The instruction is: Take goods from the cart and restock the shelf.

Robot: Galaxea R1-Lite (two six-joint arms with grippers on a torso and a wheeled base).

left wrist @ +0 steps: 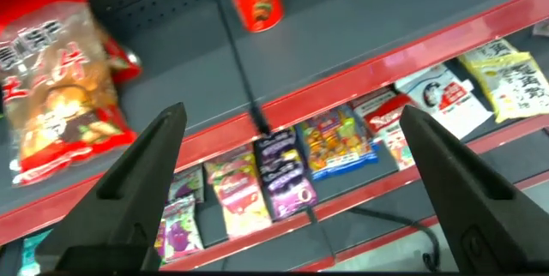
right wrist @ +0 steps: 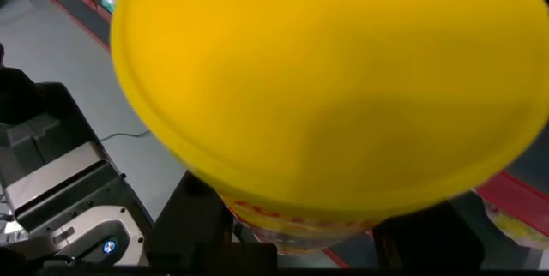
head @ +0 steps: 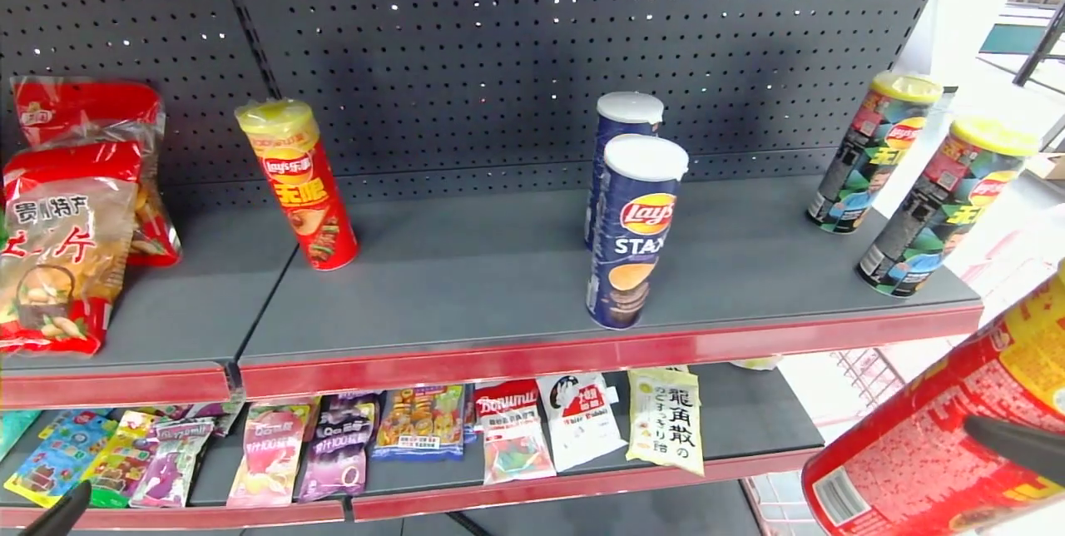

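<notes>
Clamping the tilted red can (head: pixel 932 436), right claw (right wrist: pixel 300 237) sits below and right of the shelf (head: pixel 466 278); its bare middle lies up-left. Left claw (left wrist: pixel 292 113) spread, empty (low left).

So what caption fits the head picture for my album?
Right gripper holds a red chip can near the shelf of standing cans.

Six crisp tubes in all: two red tubes (head: pixel 298 186), two blue tubes (head: pixel 632 236) and two black patterned tubes (head: pixel 874 153). Two large red snack bags (head: pixel 58 261) sit on the upper shelf (head: pixel 466 286). About ten small snack packets (head: pixel 420 428) lie on the lower shelf (head: pixel 749 411).
</notes>
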